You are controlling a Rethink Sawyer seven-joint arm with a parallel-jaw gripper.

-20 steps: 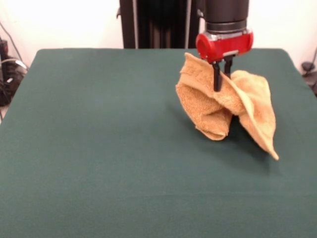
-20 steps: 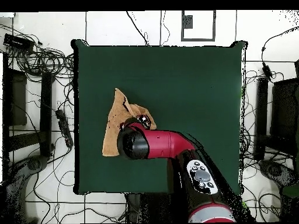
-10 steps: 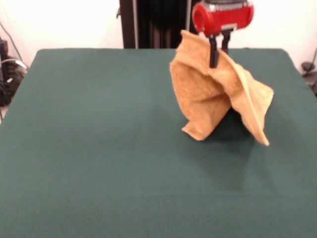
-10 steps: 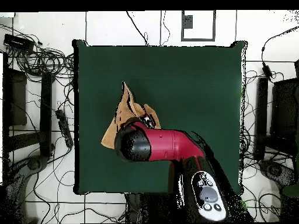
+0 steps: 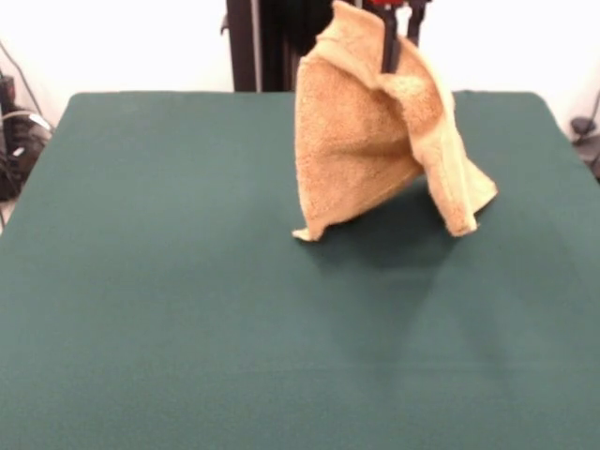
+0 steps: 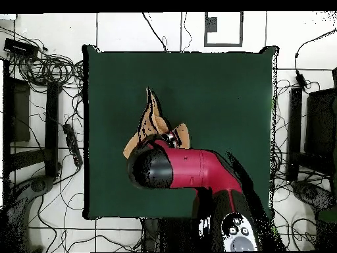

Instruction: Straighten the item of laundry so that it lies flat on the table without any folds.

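Gripper [image 5: 397, 37] at top edge of front view, dark fingers [image 5: 387, 42] pinching top fold of towel [image 5: 361, 141]. Towel hangs bunched, draped in folds, two lower corners near or touching table [image 5: 169, 281]. Overhead view: arm [image 6: 191, 168] covers part of towel [image 6: 153, 118].

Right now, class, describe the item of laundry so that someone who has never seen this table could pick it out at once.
Start from the large dark green table. Towards its far side, the pincer comes down from the top edge, shut on an orange-tan terry towel. The towel hangs from it in a crumpled, tent-like drape with two corners pointing down; it is the only cloth item and the only warm-coloured thing over the green surface.
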